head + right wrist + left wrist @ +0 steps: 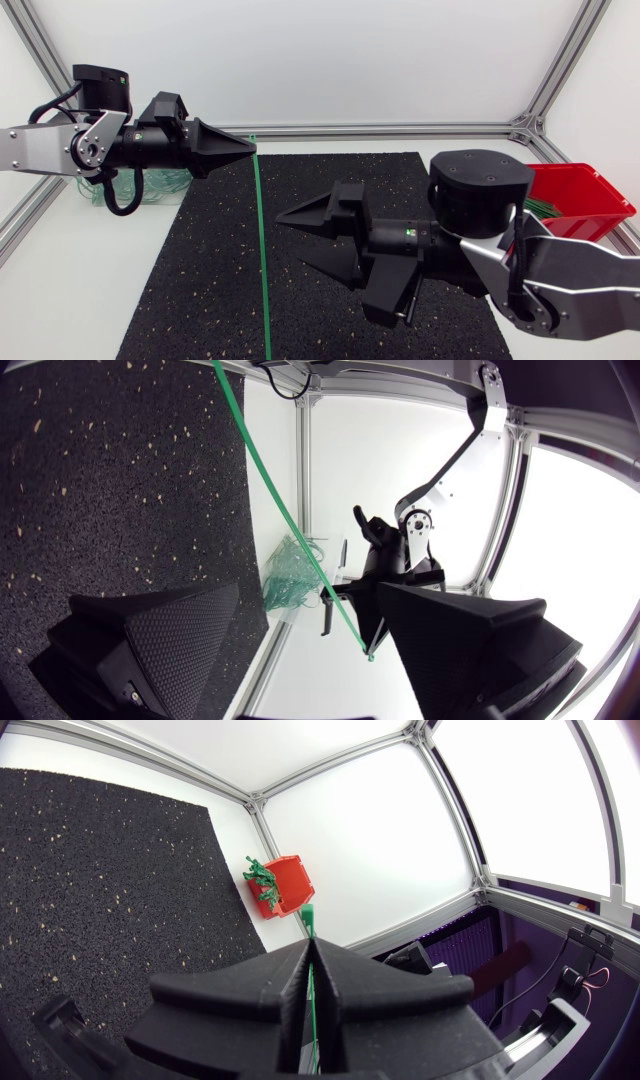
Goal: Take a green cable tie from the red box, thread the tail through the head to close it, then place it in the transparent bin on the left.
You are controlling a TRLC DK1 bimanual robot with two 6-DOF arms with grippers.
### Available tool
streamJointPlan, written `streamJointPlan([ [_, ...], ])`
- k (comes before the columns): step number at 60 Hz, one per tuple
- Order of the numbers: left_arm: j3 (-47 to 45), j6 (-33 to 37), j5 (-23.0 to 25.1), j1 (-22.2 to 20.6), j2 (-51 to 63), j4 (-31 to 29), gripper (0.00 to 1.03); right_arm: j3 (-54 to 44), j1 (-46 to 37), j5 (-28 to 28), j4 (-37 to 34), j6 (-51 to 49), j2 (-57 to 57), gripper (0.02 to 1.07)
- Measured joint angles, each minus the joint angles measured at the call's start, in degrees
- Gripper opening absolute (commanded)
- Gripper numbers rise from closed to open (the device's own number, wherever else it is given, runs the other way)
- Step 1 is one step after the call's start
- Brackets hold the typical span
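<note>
Cable ties (150, 190) fill the transparent bin (172, 180) at far left. Above it the left gripper (250, 147) clamps one green cable tie (261, 250) (a straight strip crossing the black mat (200, 280)). The right gripper (292, 238) beside it gapes open; red box (600, 218) far right.

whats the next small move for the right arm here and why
Probably ease the right gripper sideways to the green cable tie and close on its free length. The left gripper is shut on one end, the tie runs straight and unlooped, and the right gripper is open just beside it.
</note>
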Motion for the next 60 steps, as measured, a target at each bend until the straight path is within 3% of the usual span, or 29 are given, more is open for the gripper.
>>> streamJointPlan([
  [23,0.0,0.0,0.0,-0.9,1.4,0.0,0.04,-5.3,6.9,0.2,5.5,-6.7,1.8,1.01],
  [38,0.0,0.2,0.0,-1.1,1.6,0.0,0.04,-7.0,10.2,0.1,5.8,-7.4,2.0,0.71],
  [43,0.0,0.5,0.0,-1.2,1.7,0.0,0.04,-7.7,10.8,0.0,5.9,-7.4,2.0,0.57],
  [52,0.0,0.7,0.0,-1.5,1.9,0.0,0.04,-8.9,12.0,0.0,6.1,-7.4,2.0,0.46],
  [60,0.0,0.7,0.0,-1.8,1.9,0.0,0.04,-9.6,13.0,-0.1,6.2,-7.4,2.0,0.44],
])
